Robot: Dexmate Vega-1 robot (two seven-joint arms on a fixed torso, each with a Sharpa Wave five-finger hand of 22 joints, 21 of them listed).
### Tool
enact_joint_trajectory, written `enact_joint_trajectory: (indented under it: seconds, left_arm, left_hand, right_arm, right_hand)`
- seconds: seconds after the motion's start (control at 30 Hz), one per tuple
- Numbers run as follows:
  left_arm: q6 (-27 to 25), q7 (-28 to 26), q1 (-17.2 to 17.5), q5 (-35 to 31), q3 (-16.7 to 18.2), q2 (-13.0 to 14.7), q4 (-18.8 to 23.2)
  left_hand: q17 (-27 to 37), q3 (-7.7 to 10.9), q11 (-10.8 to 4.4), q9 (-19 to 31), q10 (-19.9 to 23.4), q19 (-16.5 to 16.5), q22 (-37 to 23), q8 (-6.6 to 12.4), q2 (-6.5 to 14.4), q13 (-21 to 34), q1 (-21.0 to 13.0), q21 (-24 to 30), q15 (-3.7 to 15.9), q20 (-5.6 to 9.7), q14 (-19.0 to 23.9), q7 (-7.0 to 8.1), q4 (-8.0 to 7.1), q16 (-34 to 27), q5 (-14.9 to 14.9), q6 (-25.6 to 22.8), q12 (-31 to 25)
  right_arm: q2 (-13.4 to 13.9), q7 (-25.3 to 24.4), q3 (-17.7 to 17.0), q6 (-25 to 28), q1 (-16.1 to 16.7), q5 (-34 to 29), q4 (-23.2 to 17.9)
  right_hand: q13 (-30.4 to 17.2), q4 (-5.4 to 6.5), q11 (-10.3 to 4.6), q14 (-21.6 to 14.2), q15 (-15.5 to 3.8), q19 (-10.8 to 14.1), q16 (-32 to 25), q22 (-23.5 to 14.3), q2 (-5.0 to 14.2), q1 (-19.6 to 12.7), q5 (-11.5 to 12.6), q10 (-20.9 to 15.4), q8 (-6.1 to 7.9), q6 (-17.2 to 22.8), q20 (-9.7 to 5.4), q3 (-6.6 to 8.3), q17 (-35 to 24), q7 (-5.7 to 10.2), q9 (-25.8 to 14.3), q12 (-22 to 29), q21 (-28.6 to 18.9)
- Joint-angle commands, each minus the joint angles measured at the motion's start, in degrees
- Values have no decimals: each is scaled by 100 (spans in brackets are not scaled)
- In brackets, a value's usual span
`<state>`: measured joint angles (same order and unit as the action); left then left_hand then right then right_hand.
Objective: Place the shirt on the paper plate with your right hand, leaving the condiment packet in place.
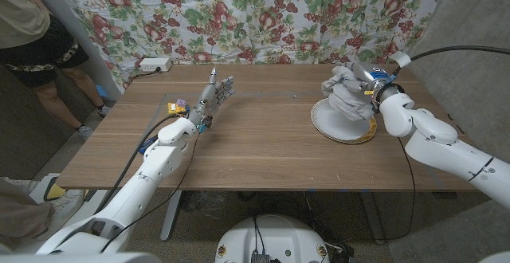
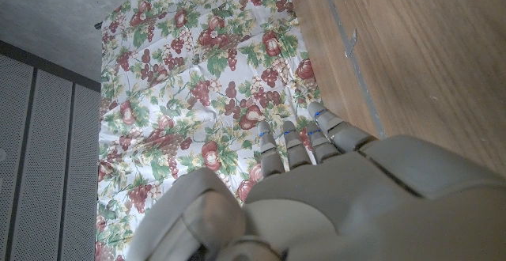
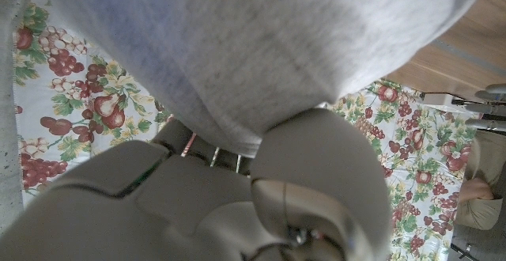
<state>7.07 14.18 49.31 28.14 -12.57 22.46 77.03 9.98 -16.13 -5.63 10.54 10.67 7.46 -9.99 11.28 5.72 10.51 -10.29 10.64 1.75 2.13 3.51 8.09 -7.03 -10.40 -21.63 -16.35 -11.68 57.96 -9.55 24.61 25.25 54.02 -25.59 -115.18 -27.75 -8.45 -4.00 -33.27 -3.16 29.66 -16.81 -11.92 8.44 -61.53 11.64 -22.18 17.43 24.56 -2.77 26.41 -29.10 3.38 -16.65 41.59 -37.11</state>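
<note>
Two arms reach over the wooden bench [image 1: 255,147] in the head view. The right hand [image 1: 368,88] grips the bunched grey shirt [image 1: 344,96], which hangs onto the paper plate [image 1: 339,127] at the bench's right side. The left hand [image 1: 213,97] holds nothing, fingers apart and extended, just beside the condiment packet [image 1: 178,104].

From the left wrist, the left hand [image 2: 332,198] shows straight fingers [image 2: 273,146] against a floral cloth [image 2: 198,95].

From the right wrist, the shirt [image 3: 261,39] drapes over the right hand [image 3: 213,198], its cloth caught in the fingers.
</note>
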Motion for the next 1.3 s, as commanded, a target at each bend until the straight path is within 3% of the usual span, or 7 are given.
enact_joint_trajectory:
  seconds: [0.03,0.83,1.3]
  left_arm:
    - [5,13,-27,-16,-6,-12,-31]
    - [-130,-123,165,-13,4,89,299]
    - [-118,-48,111,13,2,108,223]
  left_hand:
    - [16,-19,22,16,-7,12,-11,2,24,21,-40,52,468,369,0,3,-23,-20,15,-55,15]
    - [16,-19,29,17,-10,4,-11,-1,23,22,-43,49,465,372,-2,9,-22,-18,15,-53,15]
    - [16,-18,39,17,-23,2,-11,-2,24,22,-43,49,464,371,-5,8,-23,-17,17,-52,20]
  right_arm:
    - [8,-28,96,121,-24,71,77]
    - [-18,-93,266,73,-59,173,303]
    - [-135,-20,426,92,-170,214,451]
  right_hand:
    - [-20,-20,-43,-63,-1001,-1,11,0,42,-36,-5,-12,-14,72,-764,36,-27,4,-21,37,-37]
    - [-14,-19,-85,-97,-1006,-67,34,6,51,-63,-13,-109,-1,211,-720,43,-67,43,-18,66,-111]
    - [-9,-11,-82,-95,-1004,-103,49,10,56,-70,-23,-116,-21,211,-703,18,-80,43,-20,62,-150]
